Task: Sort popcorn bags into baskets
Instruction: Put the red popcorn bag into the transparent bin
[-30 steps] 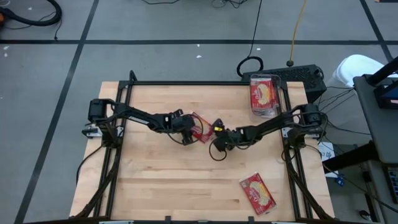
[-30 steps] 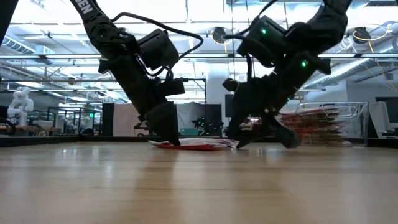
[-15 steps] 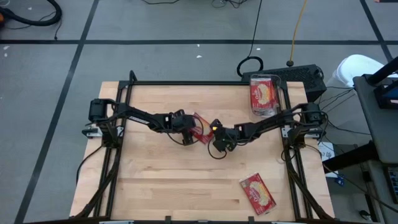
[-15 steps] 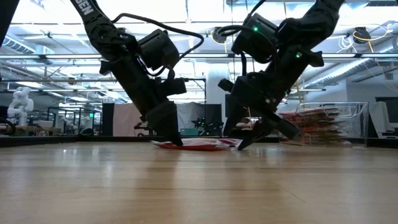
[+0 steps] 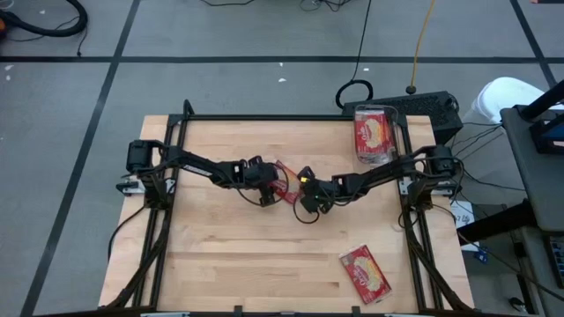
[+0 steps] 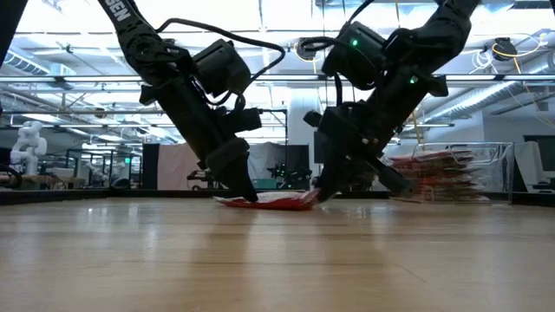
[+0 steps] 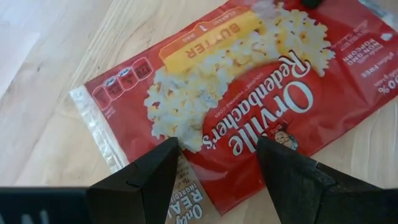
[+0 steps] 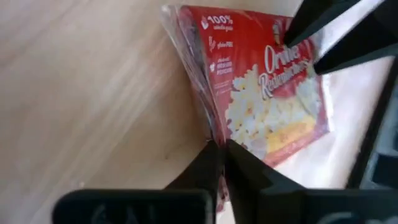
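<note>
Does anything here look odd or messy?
Slightly: the middle popcorn bag is crumpled at one edge, where the right gripper has shut its fingers on it. Another bag lies askew near the table's front corner.

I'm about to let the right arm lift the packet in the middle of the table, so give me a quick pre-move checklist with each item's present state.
1. Right gripper shut on the edge of the centre popcorn bag: ok.
2. Left gripper clear of that bag: not ok, its open fingers stand over it.
3. Only one bag pinched: ok.
4. Basket has room: cannot tell; packets already fill it.
5. Spare bag lies outside the path: ok.
</note>
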Motion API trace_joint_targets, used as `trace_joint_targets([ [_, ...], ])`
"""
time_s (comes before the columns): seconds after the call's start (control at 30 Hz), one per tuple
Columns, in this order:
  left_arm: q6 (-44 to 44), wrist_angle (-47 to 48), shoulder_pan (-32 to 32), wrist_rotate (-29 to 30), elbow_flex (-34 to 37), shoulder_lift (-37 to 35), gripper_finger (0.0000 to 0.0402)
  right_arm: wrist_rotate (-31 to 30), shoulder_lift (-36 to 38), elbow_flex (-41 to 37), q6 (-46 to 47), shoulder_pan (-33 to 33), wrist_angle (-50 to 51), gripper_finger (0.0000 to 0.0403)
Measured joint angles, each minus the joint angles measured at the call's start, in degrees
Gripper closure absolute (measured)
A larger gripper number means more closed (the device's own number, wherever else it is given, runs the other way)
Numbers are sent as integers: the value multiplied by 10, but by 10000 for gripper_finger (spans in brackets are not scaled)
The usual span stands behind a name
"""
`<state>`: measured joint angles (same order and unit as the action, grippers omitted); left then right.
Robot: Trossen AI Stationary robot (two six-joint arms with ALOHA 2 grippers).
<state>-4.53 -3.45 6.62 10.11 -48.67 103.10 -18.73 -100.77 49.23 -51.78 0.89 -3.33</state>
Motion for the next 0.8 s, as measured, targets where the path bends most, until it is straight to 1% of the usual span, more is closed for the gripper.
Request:
trace_joint_targets([
  [0.03,-10,8,-1,0,-2,-5,174,-13,0,0,9,5,-4,393],
  [0.1,-27,25,-4,1,-5,-19,174,-44,0,0,28,15,-13,392],
  [0.2,-52,53,-20,10,-6,-60,174,-95,7,0,55,33,-13,395],
  [0.27,-62,70,-39,39,-6,-92,174,-124,20,0,80,46,-14,400],
  [0.33,-55,79,-67,80,-6,-122,174,-145,34,0,112,57,-13,400],
  [0.4,-20,67,-98,113,-7,-141,174,-148,50,0,145,65,-8,401],
  [0.53,56,32,-159,155,-7,-140,173,-144,77,0,198,76,-14,402],
  [0.6,55,0,-178,160,-7,-128,173,-141,86,0,227,78,-14,402],
  [0.67,49,-6,-191,176,-7,-115,172,-134,95,0,256,78,-15,402],
  [0.8,35,-36,-204,208,-8,-87,149,-76,105,0,309,75,-23,402],
])
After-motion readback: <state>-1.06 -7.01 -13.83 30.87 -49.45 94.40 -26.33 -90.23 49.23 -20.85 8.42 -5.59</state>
